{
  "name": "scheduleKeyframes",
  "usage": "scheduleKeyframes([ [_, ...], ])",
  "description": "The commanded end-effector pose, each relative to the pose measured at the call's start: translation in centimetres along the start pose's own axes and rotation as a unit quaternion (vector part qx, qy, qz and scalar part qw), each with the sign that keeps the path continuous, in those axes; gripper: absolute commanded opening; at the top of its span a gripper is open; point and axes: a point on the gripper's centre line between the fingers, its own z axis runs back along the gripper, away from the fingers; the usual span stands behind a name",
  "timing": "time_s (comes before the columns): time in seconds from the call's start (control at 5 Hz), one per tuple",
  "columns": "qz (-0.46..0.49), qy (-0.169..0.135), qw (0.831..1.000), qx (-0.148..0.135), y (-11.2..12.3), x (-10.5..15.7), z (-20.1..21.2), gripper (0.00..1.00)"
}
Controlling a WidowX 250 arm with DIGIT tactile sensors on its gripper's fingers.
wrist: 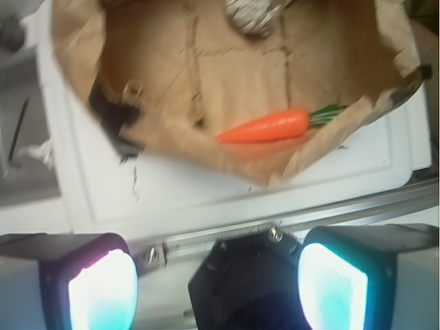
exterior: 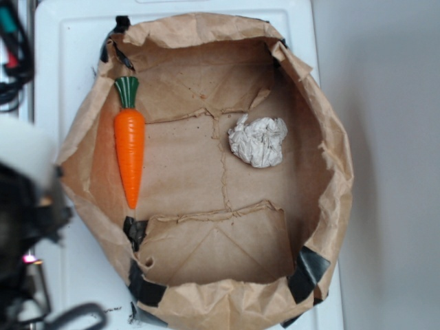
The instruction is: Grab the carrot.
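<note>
In the exterior view, a brown paper bag (exterior: pixel 323 137) with its walls rolled down into a shallow tray is seen on a white surface (exterior: pixel 69 41), its corners patched with black tape (exterior: pixel 307 272). The carrot (exterior: pixel 129 148) is laid on the bag's floor along the left wall, its green top toward the upper edge of the picture and its point toward the lower edge. A crumpled white paper ball (exterior: pixel 258 141) is found to the right of centre, well apart from the carrot. A dark blurred part of the arm is seen at the left edge, outside the bag. In the wrist view, the gripper (wrist: pixel 216 289) is shown with its two fingers (wrist: pixel 103 289) spread wide apart and nothing held between them. It is held over the white surface, outside the bag's rim. The carrot (wrist: pixel 265 126) is seen beyond it, lying just inside the near wall of the bag, untouched.
</note>
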Motion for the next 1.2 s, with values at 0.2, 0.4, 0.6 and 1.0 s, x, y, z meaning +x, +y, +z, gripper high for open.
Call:
scheduleKeyframes([
  [0.2,0.237,-0.106,0.966,0.014,2.2,9.5,-4.0,1.00],
  [0.4,0.336,-0.126,0.933,0.042,2.9,9.0,-3.9,1.00],
  [0.6,0.336,-0.126,0.933,0.042,2.9,9.0,-3.9,1.00],
  [1.0,0.336,-0.126,0.933,0.042,2.9,9.0,-3.9,1.00],
])
